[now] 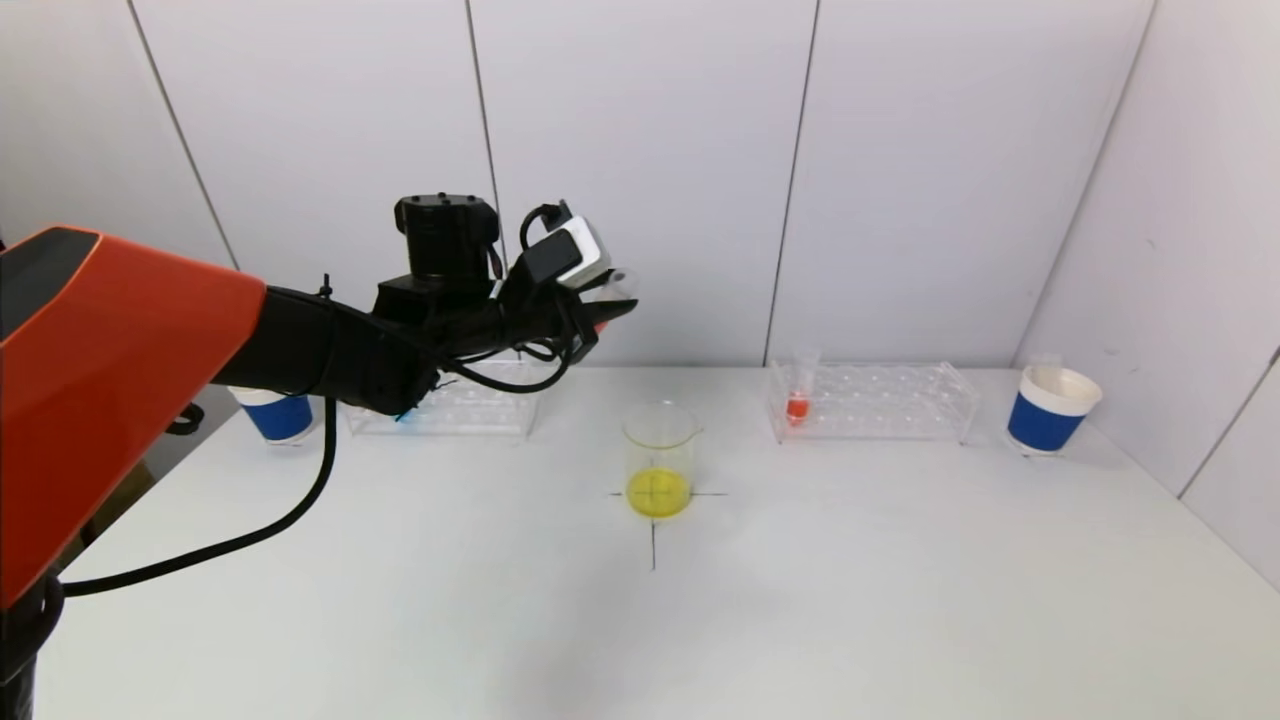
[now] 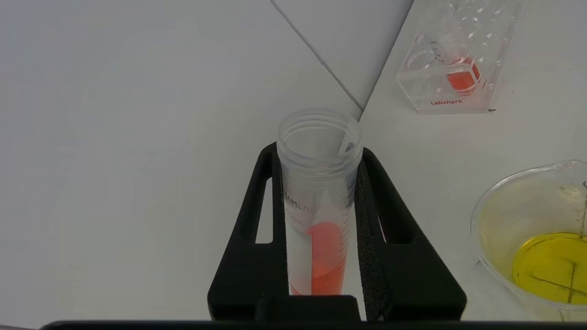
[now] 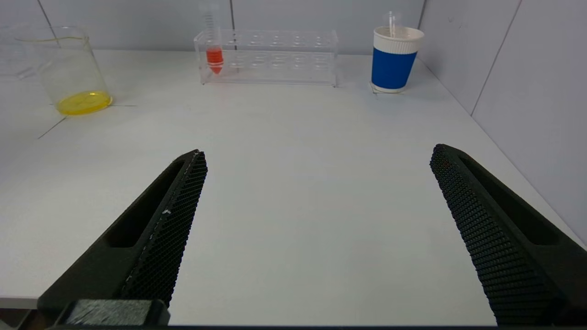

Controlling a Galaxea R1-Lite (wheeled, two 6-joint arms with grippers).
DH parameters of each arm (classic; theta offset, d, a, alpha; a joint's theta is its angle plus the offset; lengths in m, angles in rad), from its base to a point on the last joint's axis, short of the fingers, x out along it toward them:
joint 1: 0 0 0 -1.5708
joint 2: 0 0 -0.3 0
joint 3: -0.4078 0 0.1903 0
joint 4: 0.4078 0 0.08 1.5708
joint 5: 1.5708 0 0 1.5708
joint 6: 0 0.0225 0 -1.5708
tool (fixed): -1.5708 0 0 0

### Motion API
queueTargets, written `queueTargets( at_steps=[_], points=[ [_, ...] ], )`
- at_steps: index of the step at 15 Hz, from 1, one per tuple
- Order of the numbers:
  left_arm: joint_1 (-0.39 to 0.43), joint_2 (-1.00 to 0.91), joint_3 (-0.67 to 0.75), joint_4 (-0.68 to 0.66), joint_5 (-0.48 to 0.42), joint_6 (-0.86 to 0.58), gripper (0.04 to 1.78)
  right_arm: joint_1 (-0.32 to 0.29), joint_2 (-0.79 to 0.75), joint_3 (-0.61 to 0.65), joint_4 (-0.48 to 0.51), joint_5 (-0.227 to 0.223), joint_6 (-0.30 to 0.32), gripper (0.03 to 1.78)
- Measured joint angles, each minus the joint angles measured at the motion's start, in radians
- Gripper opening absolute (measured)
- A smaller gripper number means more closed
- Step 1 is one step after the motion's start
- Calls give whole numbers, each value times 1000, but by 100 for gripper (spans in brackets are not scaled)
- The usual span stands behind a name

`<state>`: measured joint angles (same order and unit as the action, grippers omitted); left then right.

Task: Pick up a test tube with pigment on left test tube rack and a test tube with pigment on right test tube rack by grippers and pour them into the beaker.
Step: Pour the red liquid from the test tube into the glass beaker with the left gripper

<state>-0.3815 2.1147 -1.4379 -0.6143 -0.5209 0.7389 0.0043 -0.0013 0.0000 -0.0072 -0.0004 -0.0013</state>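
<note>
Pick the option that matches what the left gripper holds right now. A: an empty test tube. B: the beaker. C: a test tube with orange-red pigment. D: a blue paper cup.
C: the left gripper is shut on a test tube with orange-red pigment in its lower part.

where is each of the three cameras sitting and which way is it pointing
Head: high on the robot, looking down the table; left arm raised, left gripper above the beaker.
Left wrist: along its shut fingers clamping an orange test tube.
Right wrist: low, across the table; open right gripper.
All show beaker and right rack.
</note>
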Motion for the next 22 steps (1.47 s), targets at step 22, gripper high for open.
queueTargets(
  at_steps=[22],
  points=[
    [7,58,-33,14,-260,505,44,0,0,0,0,0,0,177]
  ],
)
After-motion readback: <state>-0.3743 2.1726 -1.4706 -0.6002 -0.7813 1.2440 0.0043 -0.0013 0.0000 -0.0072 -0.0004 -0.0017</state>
